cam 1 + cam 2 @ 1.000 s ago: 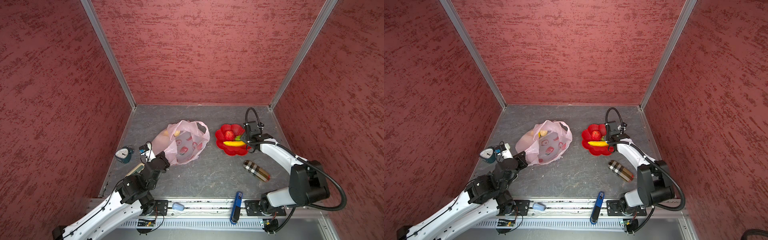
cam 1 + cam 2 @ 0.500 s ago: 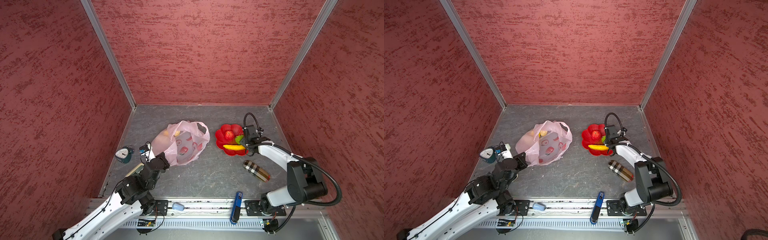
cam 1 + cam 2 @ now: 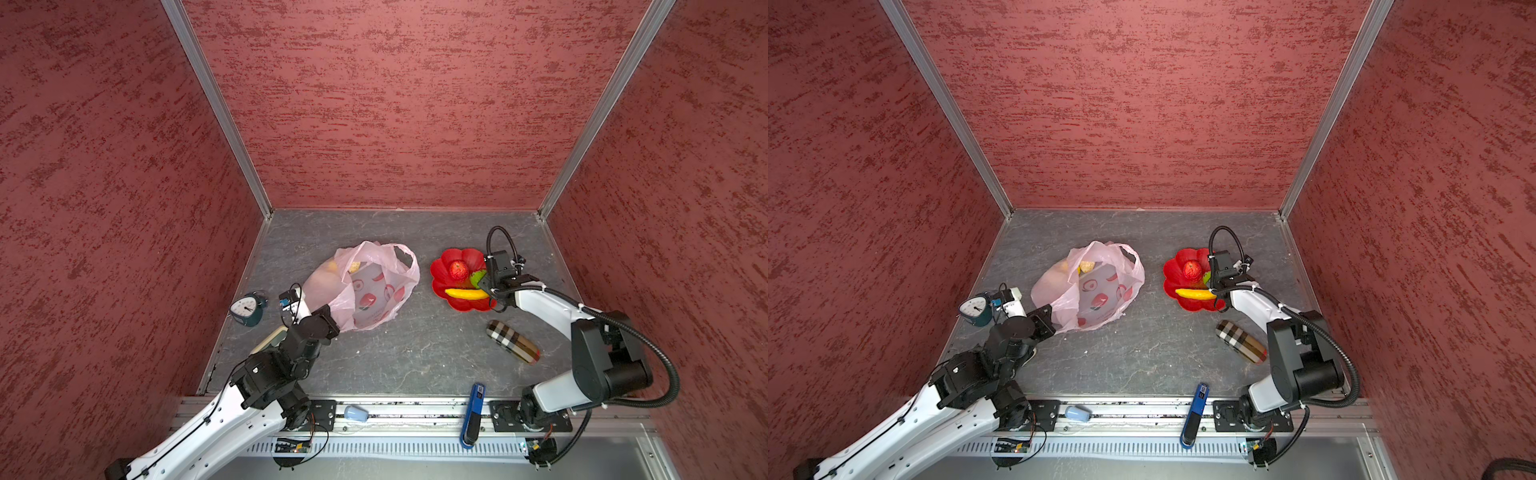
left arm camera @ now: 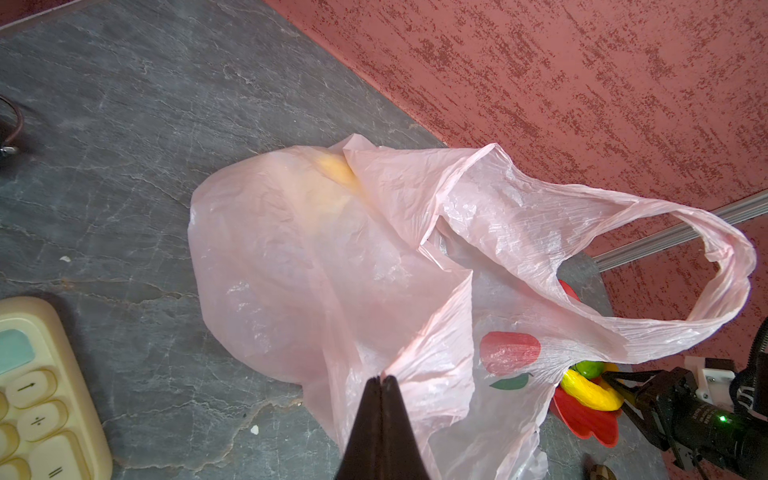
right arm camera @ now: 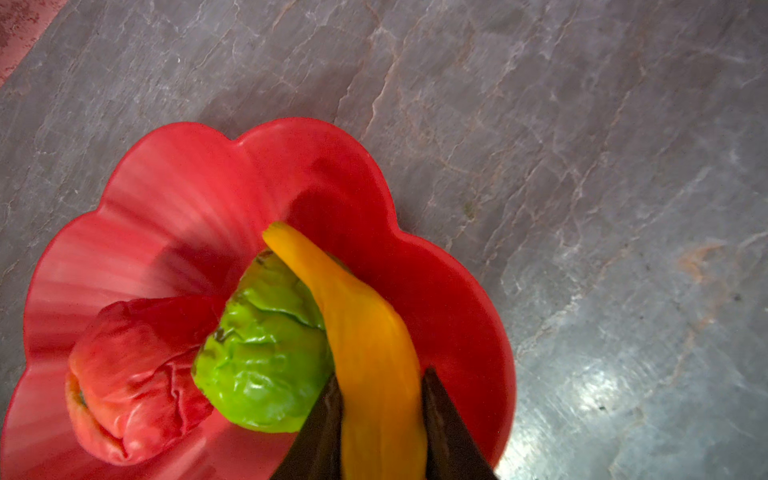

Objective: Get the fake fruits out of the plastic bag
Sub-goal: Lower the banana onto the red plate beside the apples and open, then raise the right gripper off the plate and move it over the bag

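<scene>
- what have my left jaws got?
- shut tight on the edge of the plastic bag (image 4: 316,257); fruits (image 3: 354,266) show inside the bag.
- and right of the bag?
- my right jaws, partly open, grip the banana (image 5: 374,353) in the red dish (image 5: 187,187), beside red (image 5: 124,374) and green fruit (image 5: 257,357).

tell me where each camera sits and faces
Both top views: high up front, looking down at grey table; left arm, right arm show.
Left wrist: on left arm, facing thin pink plastic bag; shut left end effector pinches it.
Right wrist: on right arm, facing red flower-shaped dish; right end effector grips yellow plastic banana.
All show the dish.
</scene>
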